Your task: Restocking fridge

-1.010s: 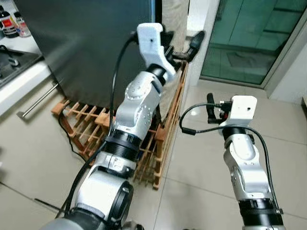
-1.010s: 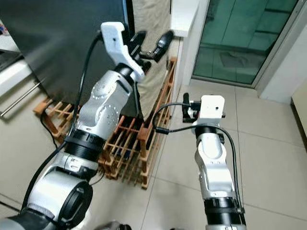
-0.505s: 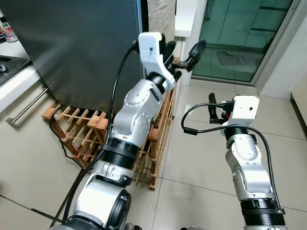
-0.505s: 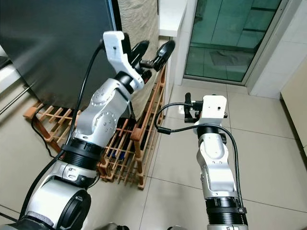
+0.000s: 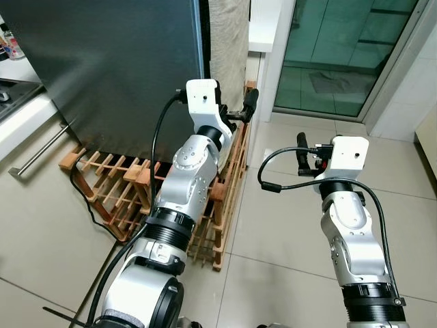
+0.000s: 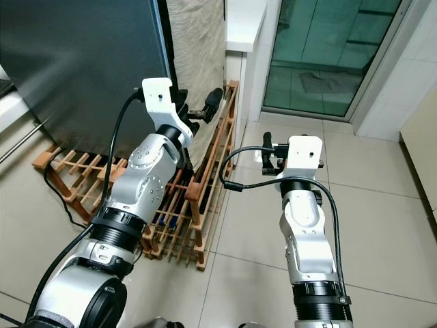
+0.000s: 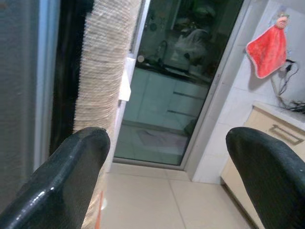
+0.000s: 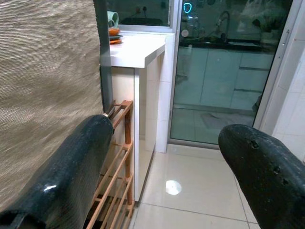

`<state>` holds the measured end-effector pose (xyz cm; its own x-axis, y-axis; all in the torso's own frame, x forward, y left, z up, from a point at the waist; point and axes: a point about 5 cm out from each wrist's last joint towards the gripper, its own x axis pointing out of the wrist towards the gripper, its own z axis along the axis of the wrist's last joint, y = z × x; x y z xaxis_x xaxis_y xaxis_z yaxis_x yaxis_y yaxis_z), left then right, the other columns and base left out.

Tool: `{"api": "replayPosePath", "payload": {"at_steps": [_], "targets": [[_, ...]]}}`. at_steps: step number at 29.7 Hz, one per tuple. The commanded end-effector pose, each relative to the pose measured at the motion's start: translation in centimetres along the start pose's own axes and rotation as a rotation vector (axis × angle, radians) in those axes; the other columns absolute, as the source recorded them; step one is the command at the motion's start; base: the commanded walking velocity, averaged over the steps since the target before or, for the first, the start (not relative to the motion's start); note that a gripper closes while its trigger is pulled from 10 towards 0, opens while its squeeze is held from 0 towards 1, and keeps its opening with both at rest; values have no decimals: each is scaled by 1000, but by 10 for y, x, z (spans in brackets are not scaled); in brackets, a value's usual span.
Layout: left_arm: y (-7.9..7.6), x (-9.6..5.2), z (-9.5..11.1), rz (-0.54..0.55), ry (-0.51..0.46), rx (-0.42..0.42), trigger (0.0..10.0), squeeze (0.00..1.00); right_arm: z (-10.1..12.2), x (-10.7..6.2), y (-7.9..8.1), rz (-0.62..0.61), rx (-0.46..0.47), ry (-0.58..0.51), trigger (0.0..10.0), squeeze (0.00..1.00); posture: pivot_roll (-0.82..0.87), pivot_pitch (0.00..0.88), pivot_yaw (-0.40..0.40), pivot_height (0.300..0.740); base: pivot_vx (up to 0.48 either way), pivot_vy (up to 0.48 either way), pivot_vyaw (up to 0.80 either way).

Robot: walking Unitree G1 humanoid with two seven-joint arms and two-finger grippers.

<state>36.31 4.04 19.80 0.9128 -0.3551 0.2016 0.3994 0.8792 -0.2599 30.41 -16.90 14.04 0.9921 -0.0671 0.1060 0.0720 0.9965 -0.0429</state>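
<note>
At the fridge's [image 5: 116,68] right edge, the left gripper [image 5: 240,113] has dropped from its raised position of a moment ago and now sits lower, just above the wooden rack [image 5: 225,178], beside the woven cover [image 5: 227,41] on the fridge side. Its fingers [image 7: 71,167] are spread apart and hold nothing. The right gripper [image 5: 300,152] is unchanged, held over the floor tiles [image 5: 287,225], fingers [image 8: 71,167] apart and empty. The fridge door remains closed. Judgement: the left arm is backing down from the door edge or re-aiming; no item to restock is in hand, so the task is at an early stage.
</note>
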Motion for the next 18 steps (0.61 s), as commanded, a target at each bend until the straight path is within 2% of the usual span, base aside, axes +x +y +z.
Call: {"api": "replayPosePath", "payload": {"at_steps": [1, 18], "targets": [[-7, 4, 1, 2, -10, -10, 10000, 0, 1, -1, 0, -5, -1, -8, 10000, 0, -170, 0, 49, 740, 0, 0, 0], [-5, 14, -1, 88, 16, 22, 10000, 0, -1, -5, 0, -26, 6, -6, 10000, 0, -178, 0, 69, 740, 0, 0, 0]]}}
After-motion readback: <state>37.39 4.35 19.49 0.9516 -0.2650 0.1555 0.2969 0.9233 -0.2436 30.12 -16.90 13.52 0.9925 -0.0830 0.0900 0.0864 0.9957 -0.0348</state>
